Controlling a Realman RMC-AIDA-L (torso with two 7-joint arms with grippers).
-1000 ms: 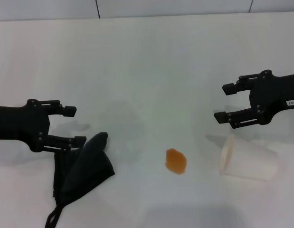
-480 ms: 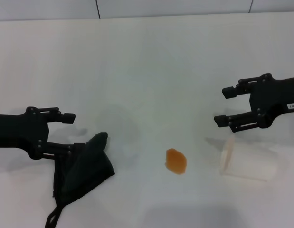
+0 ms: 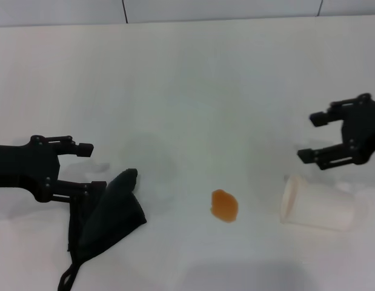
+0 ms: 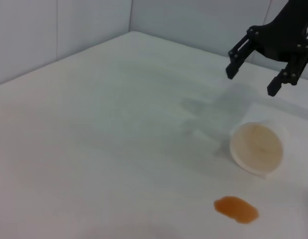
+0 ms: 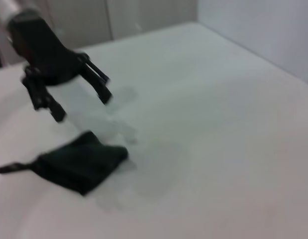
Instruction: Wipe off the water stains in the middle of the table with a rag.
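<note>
The left hand (image 3: 89,166) hung at the left of the head view, fingers apart, its lower finger above the black rag (image 3: 105,217) at lower left. The orange water stains (image 3: 225,205) lay lower centre on the white surface (image 3: 193,91). At right, the right hand (image 3: 313,137) stood spread above a tipped paper cup (image 3: 317,204).

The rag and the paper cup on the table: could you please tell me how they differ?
The rag is black, soft and crumpled flat; the paper cup is white, stiff and tipped on its side. The rag lies beside the left pincer, the cup below the right pincer. Both rest on the table, flanking the orange stain.
</note>
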